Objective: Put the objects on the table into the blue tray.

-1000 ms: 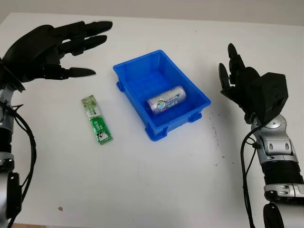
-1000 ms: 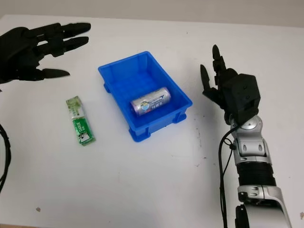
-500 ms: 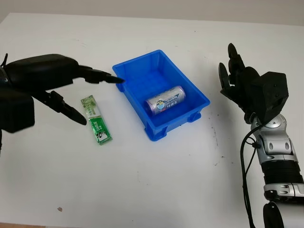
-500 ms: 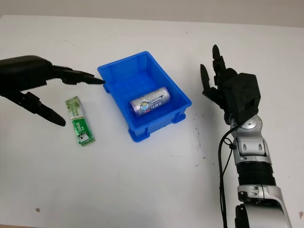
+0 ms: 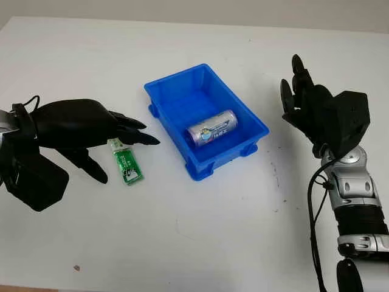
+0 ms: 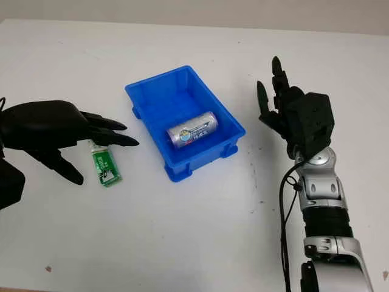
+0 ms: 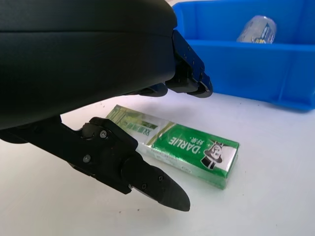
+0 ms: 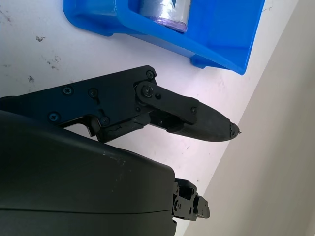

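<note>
— where was the box when you looked?

— the green box (image 5: 125,163) lay flat on the white table (image 5: 200,243), just left of the blue tray (image 5: 169,91) and apart from it. the left hand (image 5: 82,125) hovered right over its far end, fingers (image 5: 137,131) apart and curled round nothing, the thumb (image 7: 147,179) low beside the box but not touching it, as far as i could tell.

— so which step was that?

— the reach for the last loose thing, i'd say. a silver can (image 5: 211,128) was already lying on its side in the tray. the next move looked to call for the hand dropping lower and pinching the box across its narrow sides; it sat flat, so the fingers could slip off it.

— any writing?

— "darlie" in white on the green box, with a small figure in a top hat beside it. the can's label was too small to read.

— and the other hand?

— the right hand (image 5: 313,112) was held up to the right of the tray, open, holding nothing.
</note>
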